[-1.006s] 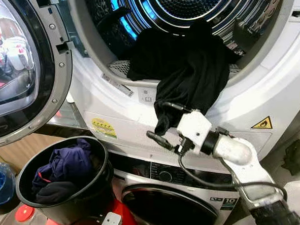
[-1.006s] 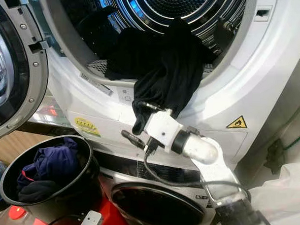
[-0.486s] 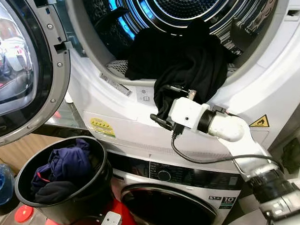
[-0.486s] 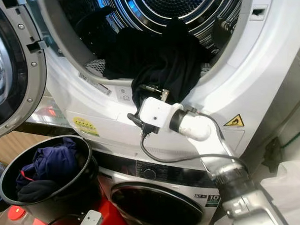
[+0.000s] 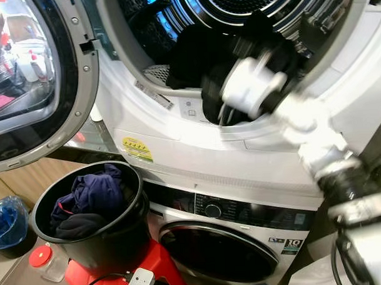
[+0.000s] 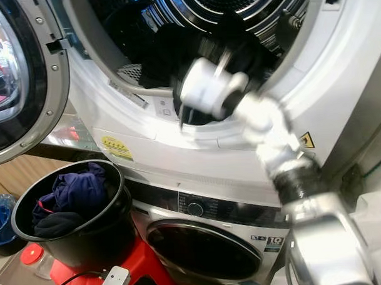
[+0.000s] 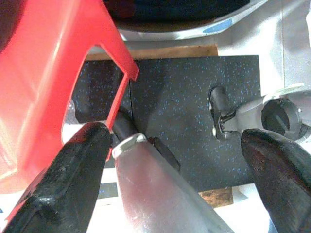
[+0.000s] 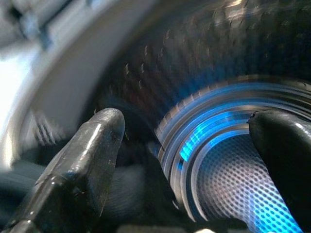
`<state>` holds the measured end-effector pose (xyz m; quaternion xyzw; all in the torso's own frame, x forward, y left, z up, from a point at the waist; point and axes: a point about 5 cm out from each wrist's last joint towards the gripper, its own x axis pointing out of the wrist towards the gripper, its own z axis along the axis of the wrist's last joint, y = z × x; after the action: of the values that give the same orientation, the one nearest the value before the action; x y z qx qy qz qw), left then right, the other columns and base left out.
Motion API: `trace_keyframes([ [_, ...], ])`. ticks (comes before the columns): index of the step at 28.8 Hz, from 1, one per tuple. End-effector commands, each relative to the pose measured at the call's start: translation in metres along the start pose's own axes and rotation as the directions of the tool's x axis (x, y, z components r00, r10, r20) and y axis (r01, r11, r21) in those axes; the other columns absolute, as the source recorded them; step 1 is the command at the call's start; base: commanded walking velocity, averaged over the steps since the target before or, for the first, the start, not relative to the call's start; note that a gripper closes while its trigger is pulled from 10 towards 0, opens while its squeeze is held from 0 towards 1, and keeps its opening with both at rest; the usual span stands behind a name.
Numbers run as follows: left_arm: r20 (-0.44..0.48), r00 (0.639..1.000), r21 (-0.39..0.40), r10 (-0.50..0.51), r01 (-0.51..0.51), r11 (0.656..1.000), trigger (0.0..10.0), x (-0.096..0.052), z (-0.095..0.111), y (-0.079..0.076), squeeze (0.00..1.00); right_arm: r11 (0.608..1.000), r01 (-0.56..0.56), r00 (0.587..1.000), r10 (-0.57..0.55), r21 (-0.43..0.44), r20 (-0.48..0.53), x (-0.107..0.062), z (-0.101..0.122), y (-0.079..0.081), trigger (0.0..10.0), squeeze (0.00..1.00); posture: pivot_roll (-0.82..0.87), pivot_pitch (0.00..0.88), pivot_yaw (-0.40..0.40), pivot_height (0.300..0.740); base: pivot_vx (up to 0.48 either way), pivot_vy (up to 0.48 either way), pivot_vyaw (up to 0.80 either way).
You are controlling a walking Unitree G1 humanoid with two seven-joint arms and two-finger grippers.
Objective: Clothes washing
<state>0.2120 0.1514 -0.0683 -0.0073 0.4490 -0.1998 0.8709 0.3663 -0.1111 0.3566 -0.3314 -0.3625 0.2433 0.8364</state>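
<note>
A black garment lies in the mouth of the upper machine's drum. Part of it still drapes over the lower rim. My right arm is blurred and reaches into that opening, its white wrist pressed against the cloth. In the right wrist view, my right gripper is open, with the perforated, blue-lit drum wall between its fingers and dark cloth beneath. My left gripper hangs open low over a black speckled mat.
The round door stands open on the left. A black bucket holding navy clothes sits on a red stool in front of the lower washer. A blue bag lies on the floor at far left.
My right arm has swung up from below the drum's rim into the opening, carrying the hanging black cloth inward. The camera has shifted a little.
</note>
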Motion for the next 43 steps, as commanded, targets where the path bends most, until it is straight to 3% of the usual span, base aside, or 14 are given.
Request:
trace_keyframes([
  [1,-0.015,1.0,0.0,0.014,-0.014,1.0,10.0,-0.001,-0.003,0.002,0.0,0.994,-0.065,0.997,0.062,0.086,0.04,-0.004,-0.001,0.013,10.0,0.0,-0.1,0.031,0.101,0.74,0.0,0.0,0.0],
  [3,-0.013,1.0,-0.005,0.014,-0.014,1.0,10.0,-0.001,-0.004,0.002,0.0,0.983,-0.093,0.991,0.076,0.16,0.11,-0.009,0.005,0.019,10.0,0.0,-0.11,0.033,0.104,0.74,0.0,0.0,0.0],
  [5,-0.013,1.0,-0.008,0.014,-0.014,1.0,10.0,-0.001,-0.004,0.002,0.0,0.984,-0.088,0.992,0.072,0.153,0.105,-0.009,0.004,0.019,10.0,0.0,-0.11,0.033,0.106,0.74,0.0,0.0,0.0],
  [11,-0.007,1.0,-0.008,0.021,-0.021,1.0,10.0,-0.002,-0.003,0.004,0.0,0.99,-0.133,0.991,0.134,-0.044,0.009,0.001,-0.004,0.013,10.0,0.0,-0.1,0.026,0.101,0.74,0.0,0.0,0.0],
  [16,-0.005,1.0,-0.015,0.024,-0.025,1.0,10.0,-0.002,-0.003,0.004,0.0,0.979,-0.14,0.98,0.115,0.151,0.164,0.003,0.013,0.009,10.0,0.0,-0.09,0.023,0.095,0.74,0.0,0.0,0.0],
  [17,-0.004,1.0,-0.016,0.025,-0.025,1.0,10.0,-0.002,-0.004,0.004,0.0,0.948,-0.192,0.956,0.122,0.254,0.267,-0.004,0.022,0.011,10.0,0.0,-0.09,0.023,0.095,0.74,0.0,0.0,0.0],
  [20,-0.004,1.0,-0.019,0.024,-0.024,1.0,10.0,-0.002,-0.004,0.003,0.0,0.875,-0.359,0.898,0.228,0.326,0.377,-0.032,0.029,0.022,10.0,0.0,-0.1,0.019,0.095,0.74,0.0,0.0,0.0],
  [24,-0.005,1.0,-0.023,0.021,-0.021,1.0,10.0,-0.001,-0.005,0.002,0.0,0.812,-0.442,0.871,0.287,0.381,0.399,-0.067,0.03,0.025,10.0,0.0,-0.11,0.015,0.091,0.74,0.0,0.0,0.0],
  [25,-0.005,1.0,-0.023,0.021,-0.021,1.0,10.0,-0.001,-0.005,0.002,0.0,0.812,-0.442,0.871,0.287,0.381,0.399,-0.067,0.03,0.025,10.0,0.0,-0.11,0.015,0.091,0.74,0.0,0.0,0.0],
  [29,-0.007,1.0,-0.021,0.017,-0.017,1.0,10.0,-0.001,-0.006,0.002,0.0,0.808,-0.419,0.905,0.338,0.415,0.258,-0.101,0.018,0.038,10.0,0.0,-0.12,0.013,0.088,0.74,0.0,0.0,0.0],
  [33,-0.008,1.0,-0.021,0.017,-0.017,1.0,10.0,-0.001,-0.007,0.001,0.0,0.793,-0.419,0.907,0.392,0.442,0.155,-0.12,0.009,0.053,10.0,0.0,-0.13,0.015,0.088,0.74,0.0,0.0,0.0],
  [34,-0.009,1.0,-0.021,0.018,-0.018,1.0,10.0,-0.001,-0.007,0.001,0.0,0.777,-0.429,0.899,0.419,0.46,0.132,-0.128,0.007,0.059,10.0,0.0,-0.13,0.015,0.088,0.74,0.0,0.0,0.0],
  [36,-0.008,1.0,-0.022,0.017,-0.017,1.0,10.0,-0.001,-0.007,0.002,0.0,0.675,-0.486,0.846,0.524,0.555,0.102,-0.155,0.005,0.083,10.0,0.0,-0.13,0.018,0.084,0.74,0.0,0.0,0.0],
  [43,-0.005,1.0,-0.026,0.021,-0.021,0.999,10.0,-0.001,-0.006,0.002,0.0,0.598,-0.506,0.787,0.616,0.622,0.047,-0.174,0.002,0.11,10.0,0.0,-0.13,0.028,0.085,0.74,0.0,0.0,0.0],
])
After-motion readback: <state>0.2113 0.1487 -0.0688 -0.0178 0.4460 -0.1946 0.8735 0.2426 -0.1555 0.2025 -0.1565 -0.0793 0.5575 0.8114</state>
